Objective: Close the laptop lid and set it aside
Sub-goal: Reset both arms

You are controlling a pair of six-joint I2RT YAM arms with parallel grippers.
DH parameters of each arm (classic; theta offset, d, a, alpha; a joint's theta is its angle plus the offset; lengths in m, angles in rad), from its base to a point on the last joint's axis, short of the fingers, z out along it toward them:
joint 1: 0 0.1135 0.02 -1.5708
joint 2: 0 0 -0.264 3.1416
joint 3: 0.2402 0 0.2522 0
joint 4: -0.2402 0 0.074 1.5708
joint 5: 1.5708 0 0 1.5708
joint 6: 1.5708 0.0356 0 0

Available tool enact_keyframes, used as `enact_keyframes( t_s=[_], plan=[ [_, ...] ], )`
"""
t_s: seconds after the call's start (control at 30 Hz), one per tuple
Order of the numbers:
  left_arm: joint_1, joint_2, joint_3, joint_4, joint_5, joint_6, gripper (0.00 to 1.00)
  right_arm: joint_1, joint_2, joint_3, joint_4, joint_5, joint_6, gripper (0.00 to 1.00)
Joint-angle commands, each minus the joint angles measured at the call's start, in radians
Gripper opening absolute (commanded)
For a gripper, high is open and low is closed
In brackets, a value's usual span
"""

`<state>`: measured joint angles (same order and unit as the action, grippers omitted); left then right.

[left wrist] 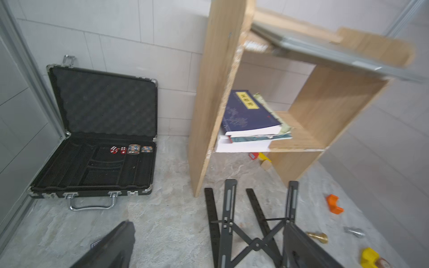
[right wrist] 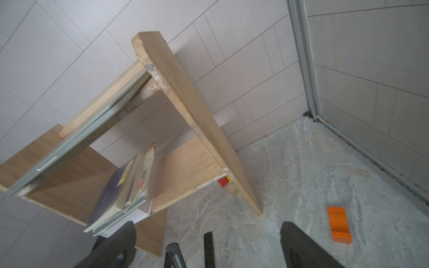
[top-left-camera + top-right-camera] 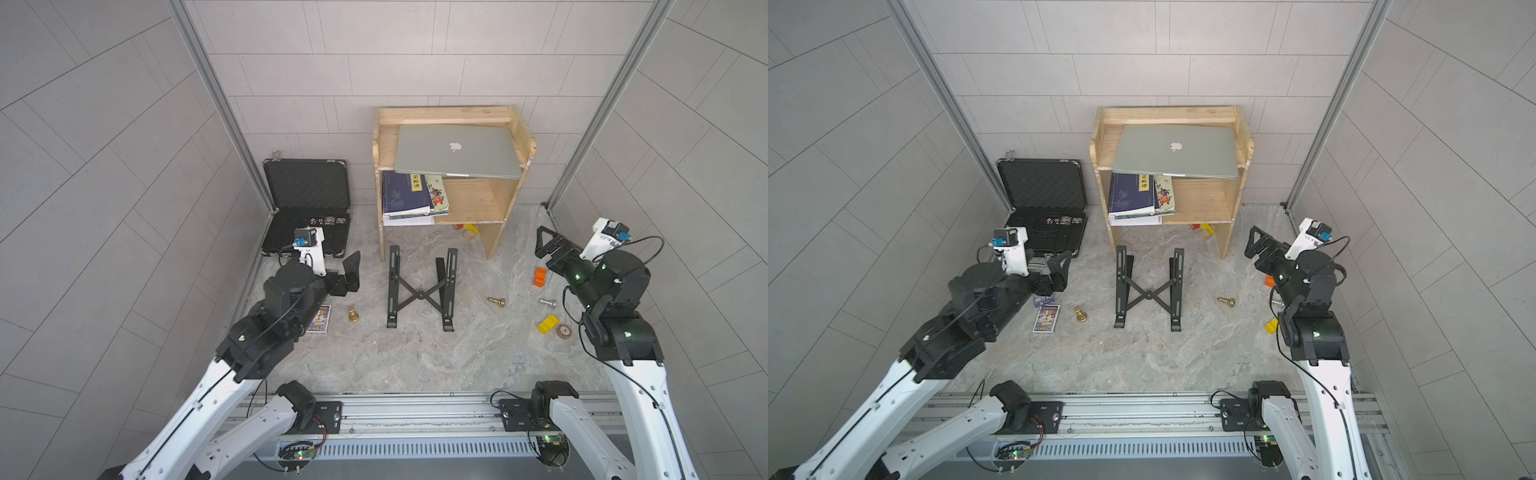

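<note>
Slim silver-grey laptop [image 3: 478,162] atop light wooden shelf unit [image 3: 490,199], front edge overhanging. Laptop lid [image 3: 428,145] down, logo up; kbd hidden. Wrist views: blurred edge only. Left gripper [image 1: 209,226], right gripper [image 2: 207,224]: fingers spread, empty, partly cropped.

**Enclosure, as seen in both top views.** Back wall [image 3: 415,62] and side walls [image 3: 83,166] of pale grey rectangular tiles meet at slanting aluminium posts [image 3: 220,104]. The counter [image 3: 415,357], in a grey marbled stone pattern, fills the lower centre of the frame. A pale, open-fronted wooden shelf unit [image 3: 444,114] stands against the back wall, upper centre. Lighting is even and diffuse, and shadows are soft.
</note>
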<state>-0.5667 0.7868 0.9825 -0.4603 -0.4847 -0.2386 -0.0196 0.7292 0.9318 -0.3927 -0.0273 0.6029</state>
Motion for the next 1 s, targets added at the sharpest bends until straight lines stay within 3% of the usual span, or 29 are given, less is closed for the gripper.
enact_keyframes(
  t_s=[0.0, 0.07, 0.3, 0.6, 0.83, 0.97],
  plan=[
    [0.120, 0.025, -0.112, 0.104, 0.021, -0.060, 1.00, 0.009, 0.035, -0.109, 0.130, 0.102, -0.081, 1.00],
    [0.179, 0.047, -0.175, 0.169, 0.053, -0.075, 1.00, 0.012, 0.068, -0.191, 0.219, 0.169, -0.106, 0.99],
    [0.253, 0.197, -0.307, 0.364, -0.005, 0.039, 1.00, 0.015, 0.236, -0.432, 0.534, 0.333, -0.247, 1.00],
    [0.381, 0.405, -0.442, 0.708, 0.081, 0.095, 1.00, 0.034, 0.434, -0.559, 0.910, 0.306, -0.389, 1.00],
    [0.409, 0.579, -0.518, 0.981, 0.042, 0.150, 1.00, 0.052, 0.575, -0.589, 1.101, 0.289, -0.466, 1.00],
    [0.419, 0.620, -0.515, 1.061, 0.074, 0.240, 1.00, 0.053, 0.650, -0.565, 1.146, 0.263, -0.509, 1.00]
  ],
)
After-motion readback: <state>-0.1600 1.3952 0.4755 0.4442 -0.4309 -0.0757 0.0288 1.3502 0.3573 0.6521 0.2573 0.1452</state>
